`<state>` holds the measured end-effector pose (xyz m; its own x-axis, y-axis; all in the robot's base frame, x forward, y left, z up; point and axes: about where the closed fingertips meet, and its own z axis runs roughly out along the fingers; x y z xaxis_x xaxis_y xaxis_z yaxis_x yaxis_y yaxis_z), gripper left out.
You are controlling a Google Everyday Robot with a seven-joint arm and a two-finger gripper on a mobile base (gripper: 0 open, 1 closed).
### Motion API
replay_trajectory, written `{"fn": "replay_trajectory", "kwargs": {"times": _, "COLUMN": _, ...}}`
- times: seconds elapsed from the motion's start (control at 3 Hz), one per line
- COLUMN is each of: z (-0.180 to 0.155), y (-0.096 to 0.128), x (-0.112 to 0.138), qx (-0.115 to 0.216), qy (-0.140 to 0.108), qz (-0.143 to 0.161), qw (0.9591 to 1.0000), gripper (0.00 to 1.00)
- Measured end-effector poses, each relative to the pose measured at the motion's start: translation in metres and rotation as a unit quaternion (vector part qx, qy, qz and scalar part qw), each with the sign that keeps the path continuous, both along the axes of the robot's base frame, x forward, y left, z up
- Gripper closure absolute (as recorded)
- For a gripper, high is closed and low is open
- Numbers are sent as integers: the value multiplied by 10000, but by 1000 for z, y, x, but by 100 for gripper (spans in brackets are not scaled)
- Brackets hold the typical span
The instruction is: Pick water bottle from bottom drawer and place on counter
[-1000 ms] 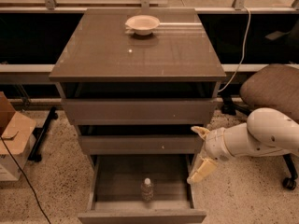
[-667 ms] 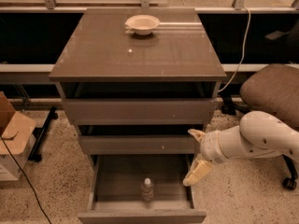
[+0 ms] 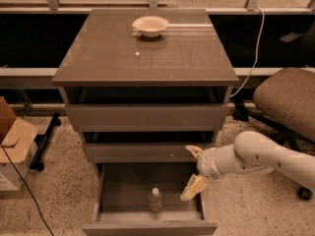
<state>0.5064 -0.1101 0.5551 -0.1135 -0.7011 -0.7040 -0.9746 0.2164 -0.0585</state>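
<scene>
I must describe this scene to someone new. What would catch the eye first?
The white robot arm reaches in from the right, its tool open above the right side of the pulled-out bottom drawer. In that drawer a small water bottle stands upright near the front, apart from the tool. On the counter a cream bowl sits near the back edge.

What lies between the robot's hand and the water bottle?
Only bare bottom drawer floor, in the camera view: the open hand hovers at its right side, the water bottle stands centre-front.
</scene>
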Motion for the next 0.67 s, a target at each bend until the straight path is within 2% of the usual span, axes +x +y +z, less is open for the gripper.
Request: {"fn": "replay_trajectory", "kwargs": {"times": 0.67, "z": -83, "y": 15, "x": 8, "qx": 258, "qy": 192, "qz": -36, "qw": 9995, "gripper": 0}}
